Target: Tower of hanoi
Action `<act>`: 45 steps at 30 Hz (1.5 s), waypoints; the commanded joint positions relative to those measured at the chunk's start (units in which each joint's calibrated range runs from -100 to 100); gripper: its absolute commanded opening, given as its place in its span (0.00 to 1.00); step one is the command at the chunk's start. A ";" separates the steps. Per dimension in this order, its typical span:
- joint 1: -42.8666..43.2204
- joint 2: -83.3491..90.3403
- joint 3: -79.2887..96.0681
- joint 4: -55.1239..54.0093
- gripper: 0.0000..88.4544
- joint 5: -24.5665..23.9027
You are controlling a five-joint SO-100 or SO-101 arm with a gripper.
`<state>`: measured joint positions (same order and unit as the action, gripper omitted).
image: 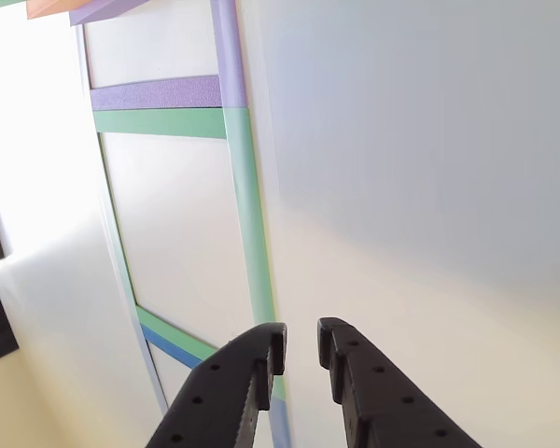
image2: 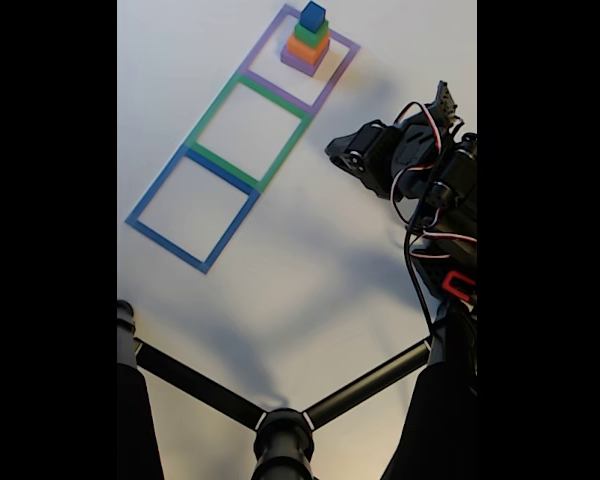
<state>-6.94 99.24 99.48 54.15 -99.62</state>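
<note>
Landmark: the green taped square (image2: 248, 133), the middle one of three outlines in a row on my white table (image2: 280, 280).
Blue taped square (image2: 192, 209): in the fixed view it sits left of and below the green square, sharing one edge with it.
Green taped square up close: in the other view its long strip (image: 247, 196) runs down the picture toward my fingertips.
Purple taped square (image2: 302, 58): up and to the right of the green square in the fixed view, sharing the opposite edge.
Tower of hanoi (image2: 308, 40): all four blocks stand stacked inside the purple square, one outline beyond the green square.
Purple block (image2: 300, 64): bottom of the stack, the widest.
Orange block (image2: 306, 48): on the purple block.
Green block (image2: 311, 33): on the orange block.
Blue cube (image2: 313, 15): on top.
My claw (image: 301, 338): narrow gap between the two black fingers, nothing between them; in the other view it hangs over the green square's long strip.
My arm (image2: 420, 170): right of the green square in the fixed view, apart from the tower.
</note>
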 commanded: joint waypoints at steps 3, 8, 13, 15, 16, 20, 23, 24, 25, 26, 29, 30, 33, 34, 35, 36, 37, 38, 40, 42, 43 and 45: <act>0.42 0.76 0.52 -0.12 0.00 2.01; 0.42 0.76 0.52 -0.04 0.00 2.56; 1.11 -1.81 -2.21 -0.12 0.00 3.48; 1.03 -5.81 -5.30 -3.44 0.00 4.95; 1.41 -7.90 -7.12 -4.49 0.00 6.24; 1.18 -18.79 -18.84 -6.68 0.00 14.70; 0.65 -29.29 -32.65 -4.25 0.00 20.76; 0.27 -32.34 -37.38 -3.28 0.00 21.50; -0.34 -35.06 -42.10 -1.90 0.00 23.15; -1.03 -37.30 -46.74 -0.12 0.00 25.91; -2.55 -42.19 -58.28 1.09 0.00 34.18; -2.93 -42.43 -60.37 1.09 0.00 41.35; -5.53 -44.44 -67.00 3.12 0.00 60.47; -6.44 -46.04 -70.18 5.22 0.00 64.15; -7.05 -47.56 -73.27 8.62 0.00 74.81; -7.20 -48.68 -76.18 12.18 0.00 91.17; -8.12 -49.80 -78.81 14.45 0.00 100.54; -9.19 -51.25 -81.36 16.23 0.00 104.22; -10.79 -53.81 -85.81 19.71 0.00 106.98; -11.93 -55.33 -88.81 21.09 0.00 113.04; -12.31 -55.17 -88.81 21.09 0.00 123.15; -13.84 -54.13 -87.63 20.11 0.00 140.62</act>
<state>-18.22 44.26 14.36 74.72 14.61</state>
